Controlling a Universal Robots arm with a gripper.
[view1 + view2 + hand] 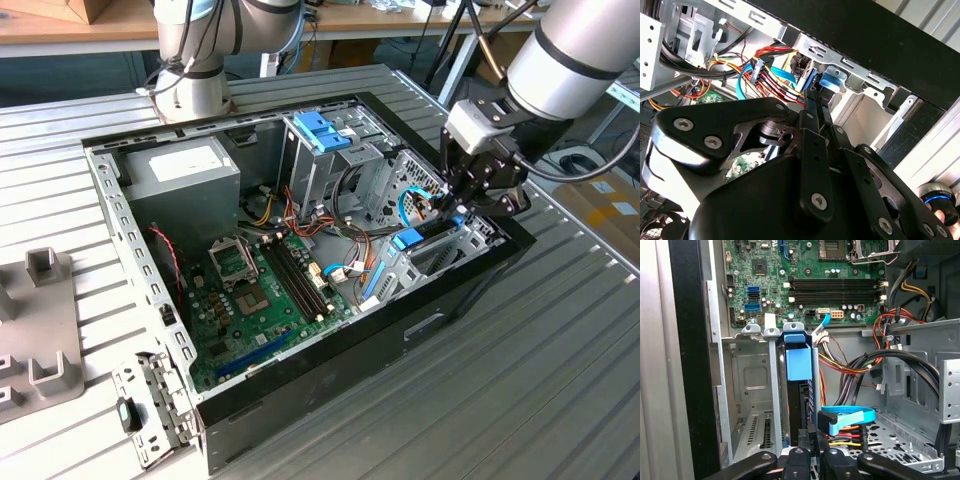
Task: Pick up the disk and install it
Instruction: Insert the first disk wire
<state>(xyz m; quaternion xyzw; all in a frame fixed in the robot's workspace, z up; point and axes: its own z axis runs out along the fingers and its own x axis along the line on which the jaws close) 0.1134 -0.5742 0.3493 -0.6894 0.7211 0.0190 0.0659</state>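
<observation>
The disk stands on edge in the silver drive cage at the exterior view's right end of the open computer case. In the first wrist view the disk appears edge-on, its blue frame over a dark body. My gripper hangs over the cage at the disk's cable end. In the second wrist view my gripper has its fingers drawn together, the tips against the blue edge of the disk. I cannot tell whether anything lies between the tips.
Red, yellow and blue cables crowd right beside the disk. A grey power supply box, a blue latch with its cage and the motherboard fill the case. Another arm's base stands behind it; a grey fixture lies at the exterior view's left.
</observation>
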